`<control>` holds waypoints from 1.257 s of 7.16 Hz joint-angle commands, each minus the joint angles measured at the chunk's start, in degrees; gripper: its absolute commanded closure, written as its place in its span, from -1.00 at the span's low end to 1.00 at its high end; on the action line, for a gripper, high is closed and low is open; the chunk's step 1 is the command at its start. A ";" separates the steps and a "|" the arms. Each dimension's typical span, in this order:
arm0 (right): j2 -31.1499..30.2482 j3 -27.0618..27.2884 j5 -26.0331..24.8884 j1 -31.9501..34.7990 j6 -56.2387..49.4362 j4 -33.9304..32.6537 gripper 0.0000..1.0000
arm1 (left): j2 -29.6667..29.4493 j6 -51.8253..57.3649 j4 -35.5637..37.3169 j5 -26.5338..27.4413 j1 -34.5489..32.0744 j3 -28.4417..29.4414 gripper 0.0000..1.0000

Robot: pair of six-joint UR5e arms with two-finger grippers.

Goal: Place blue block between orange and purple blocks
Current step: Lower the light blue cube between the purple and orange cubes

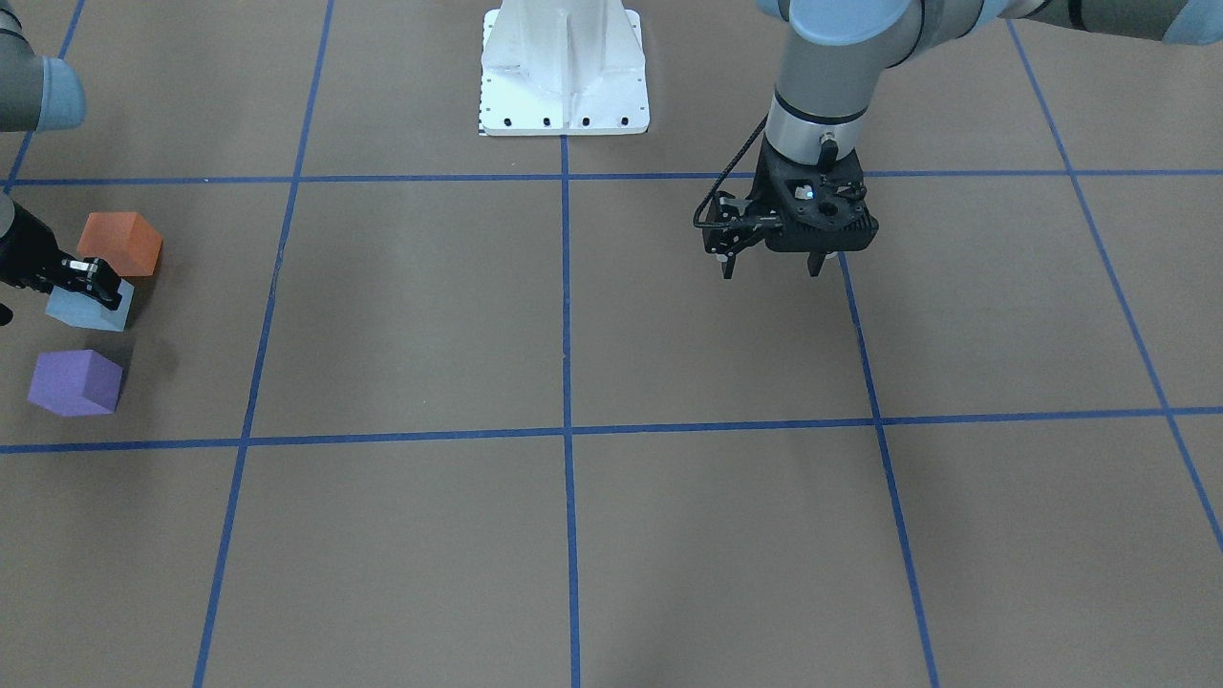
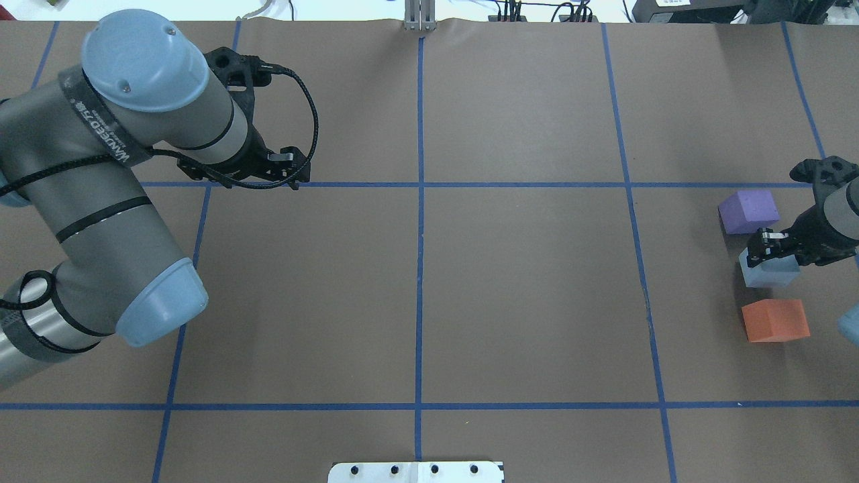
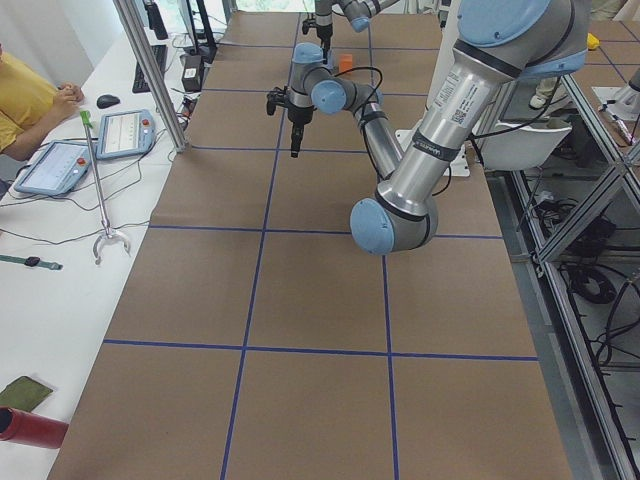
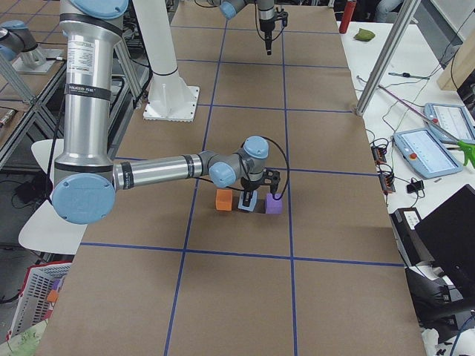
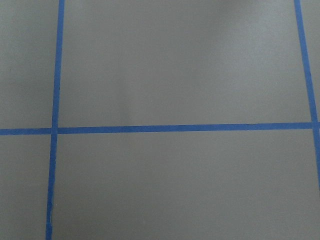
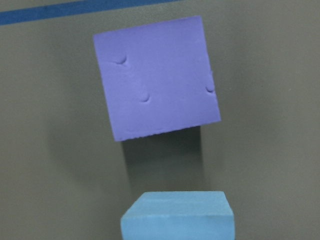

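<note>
The blue block (image 1: 88, 312) is held just above the table between the orange block (image 1: 121, 243) and the purple block (image 1: 75, 382), in one row near the table's right end. My right gripper (image 1: 103, 291) is down over the blue block with its fingers at the block's sides, and looks shut on it. The right wrist view shows the blue block (image 6: 177, 216) at the bottom edge and the purple block (image 6: 157, 77) just beyond it, with a small gap between them. My left gripper (image 1: 770, 268) hangs open and empty above the table, far from the blocks.
The robot's white base (image 1: 564, 72) stands at the table's near-robot edge. Blue tape lines (image 1: 566, 382) divide the brown table into squares. An operator's tablets and a grabber tool (image 3: 100, 190) lie on the side bench.
</note>
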 commanded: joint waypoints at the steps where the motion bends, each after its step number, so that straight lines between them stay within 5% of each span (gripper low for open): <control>1: 1.07 -1.14 0.04 0.00 0.03 0.00 1.00 | -0.03 -0.05 0.00 0.00 0.00 0.00 -1.00; 7: 1.87 -1.76 0.13 0.00 0.03 0.00 1.00 | -0.03 -0.05 0.00 0.00 0.00 0.00 -1.00; 9: 1.96 -2.03 0.13 0.00 0.03 0.09 0.70 | -0.03 -0.05 0.00 0.00 0.00 0.00 -1.00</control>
